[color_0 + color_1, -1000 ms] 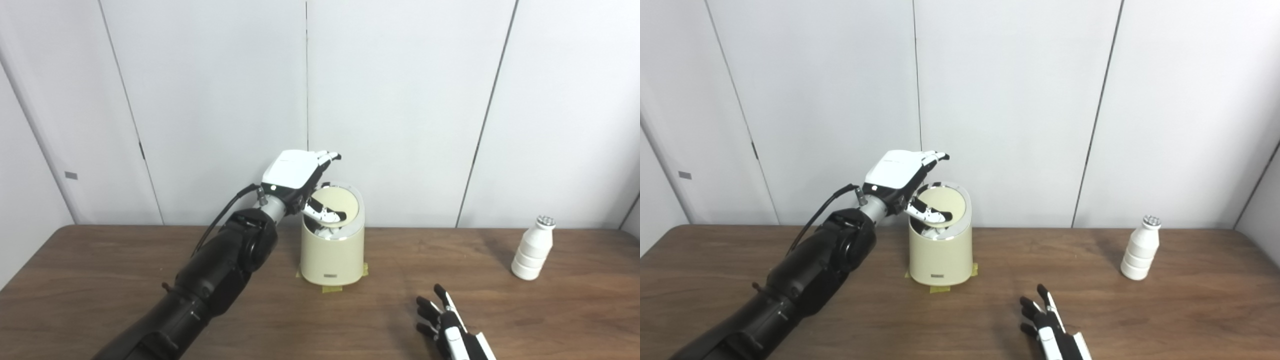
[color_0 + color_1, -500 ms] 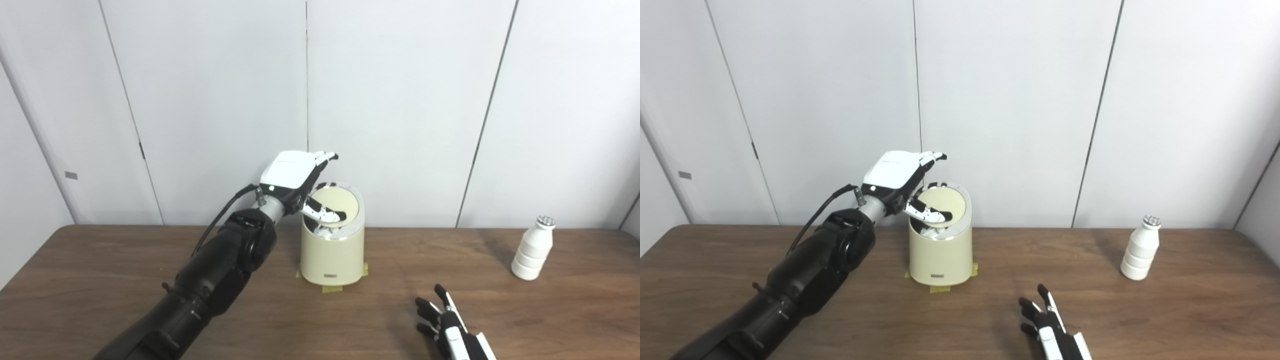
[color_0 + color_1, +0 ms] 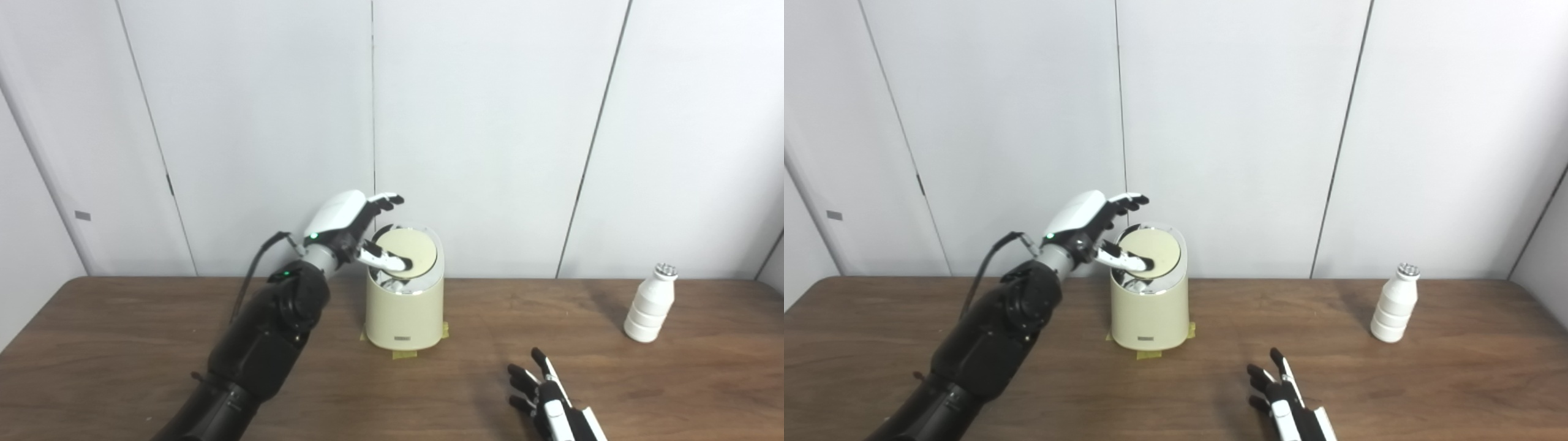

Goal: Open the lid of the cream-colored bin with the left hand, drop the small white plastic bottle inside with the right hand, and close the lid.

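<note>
Wide brown table (image 3: 122, 343), carrying everything. Cream-colored bin (image 3: 404, 312) standing upright near the middle, toward the back, on tape marks. Lid (image 3: 411, 251) shut, facing forward, with no gap open at the front of the rim. Left hand (image 3: 343, 222) raised at the bin's left upper edge, fingers (image 3: 383, 199) spread and reaching over the lid's top, thumb lying across the lid's face; whether the lid is pinched or merely touched, impossible to tell. Small white plastic bottle (image 3: 650, 304) upright, long axis vertical, far right on the table, well apart from the bin. Right hand (image 3: 545, 398) low at the front edge, fingers spread, empty, pointing away from the robot. Bottle lying ahead and to the right of those fingers, much nearer this hand than the left; probably a reach forward and rightward, then a grasp around the standing body.
</note>
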{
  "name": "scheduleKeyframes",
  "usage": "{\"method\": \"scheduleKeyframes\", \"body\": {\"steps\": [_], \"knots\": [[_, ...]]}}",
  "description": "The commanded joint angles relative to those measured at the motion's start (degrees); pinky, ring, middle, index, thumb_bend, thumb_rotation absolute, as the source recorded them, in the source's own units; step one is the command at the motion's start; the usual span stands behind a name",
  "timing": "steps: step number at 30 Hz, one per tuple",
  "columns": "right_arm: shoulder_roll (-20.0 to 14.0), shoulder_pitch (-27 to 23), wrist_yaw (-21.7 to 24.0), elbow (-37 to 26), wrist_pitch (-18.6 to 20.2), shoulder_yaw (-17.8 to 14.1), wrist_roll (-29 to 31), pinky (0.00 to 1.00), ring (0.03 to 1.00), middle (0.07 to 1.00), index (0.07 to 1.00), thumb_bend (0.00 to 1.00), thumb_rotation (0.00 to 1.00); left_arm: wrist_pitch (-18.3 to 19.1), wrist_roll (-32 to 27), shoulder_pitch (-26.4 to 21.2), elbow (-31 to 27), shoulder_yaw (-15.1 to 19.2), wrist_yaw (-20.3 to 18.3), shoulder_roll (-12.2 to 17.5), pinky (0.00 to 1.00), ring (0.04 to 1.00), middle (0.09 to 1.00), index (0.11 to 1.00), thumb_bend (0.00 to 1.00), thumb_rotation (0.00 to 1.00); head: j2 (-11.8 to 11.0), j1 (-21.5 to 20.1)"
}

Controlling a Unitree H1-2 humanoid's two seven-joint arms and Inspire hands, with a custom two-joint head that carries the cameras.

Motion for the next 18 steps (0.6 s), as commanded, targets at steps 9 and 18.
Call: {"method": "scheduleKeyframes", "body": {"steps": [9,18], "knots": [[-0.5,-0.7,-0.2,-1.2,-0.7,-0.3,0.1,0.83,0.899,0.885,1.000,0.55,1.00,1.4,-10.5,0.8,-9.5,9.7,2.3,-2.4,0.66,0.760,0.778,0.839,0.59,0.27,0.3,0.3],[-0.8,-0.4,-0.1,-1.5,-0.4,-0.4,0.1,0.82,0.900,0.884,1.000,0.54,1.00,5.9,-17.0,5.5,-15.9,14.7,2.7,-4.1,0.68,0.733,0.778,0.829,0.45,0.30,0.7,0.4]]}}
